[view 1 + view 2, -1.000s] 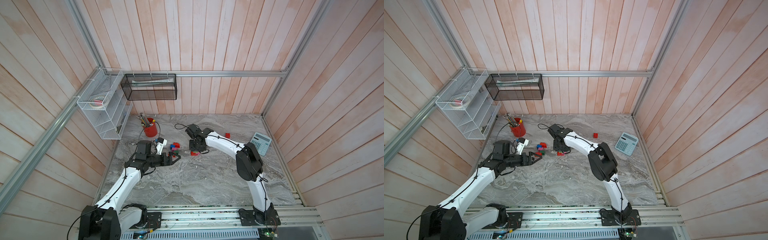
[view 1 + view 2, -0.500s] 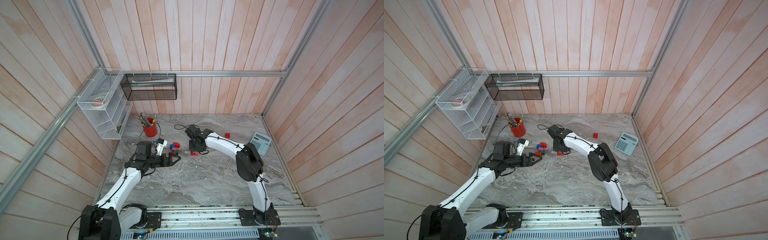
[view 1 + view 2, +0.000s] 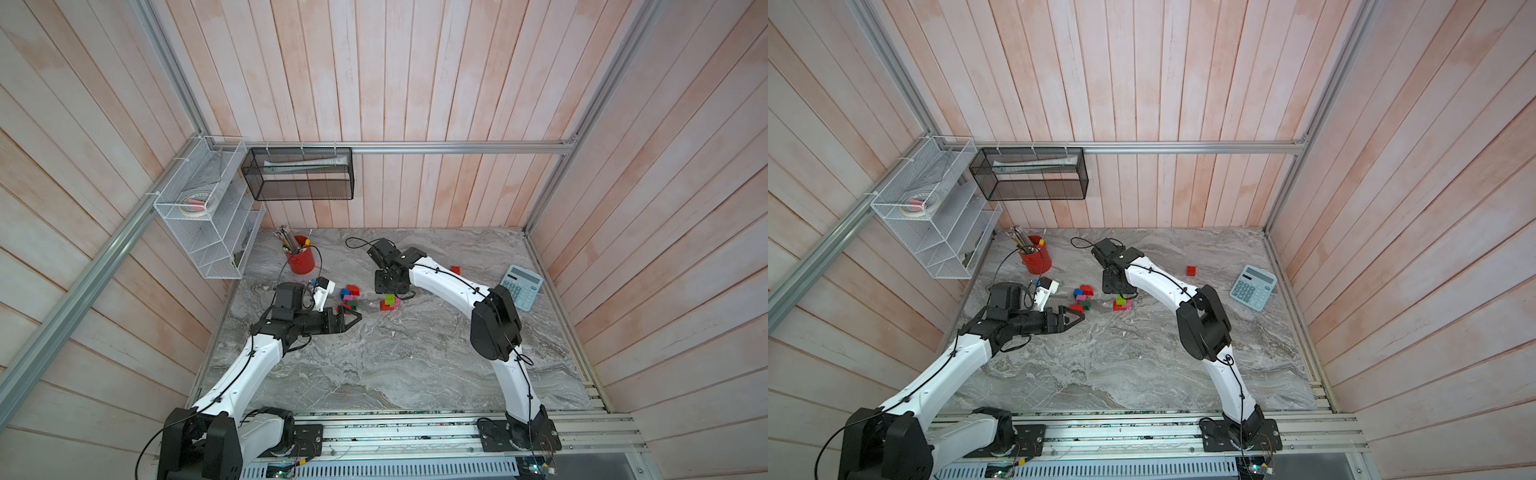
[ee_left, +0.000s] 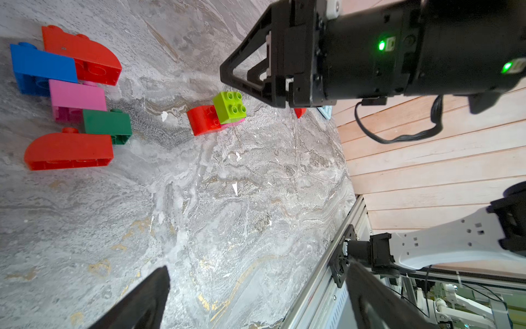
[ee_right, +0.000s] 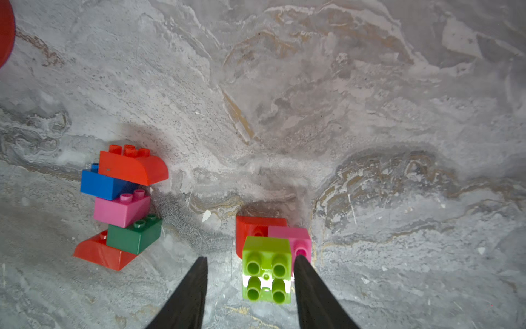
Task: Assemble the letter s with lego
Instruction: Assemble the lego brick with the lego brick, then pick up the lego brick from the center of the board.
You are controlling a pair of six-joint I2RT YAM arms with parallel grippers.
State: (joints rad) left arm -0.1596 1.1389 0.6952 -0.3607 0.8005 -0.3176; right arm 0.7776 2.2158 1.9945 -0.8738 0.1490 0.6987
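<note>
One blue brick (image 5: 99,185), one dark green brick (image 5: 132,236), one lime brick (image 5: 266,273). Two pink: pink brick (image 5: 121,209) between blue and dark green, other pink brick (image 5: 290,235) beneath the lime. Four red: curved red brick (image 5: 132,171) beside the blue, second curved red brick (image 5: 99,253) beside the dark green, third red brick (image 5: 250,225) under the lime, lone red brick (image 3: 456,269) apart. Adds up to nine lego bricks (image 3: 348,296). One calculator (image 3: 521,286), one red pencil cup (image 3: 301,262), one white wire rack (image 3: 208,216), one black mesh basket (image 3: 299,178). Two grippers: left gripper (image 3: 356,318), right gripper (image 5: 250,257).
</note>
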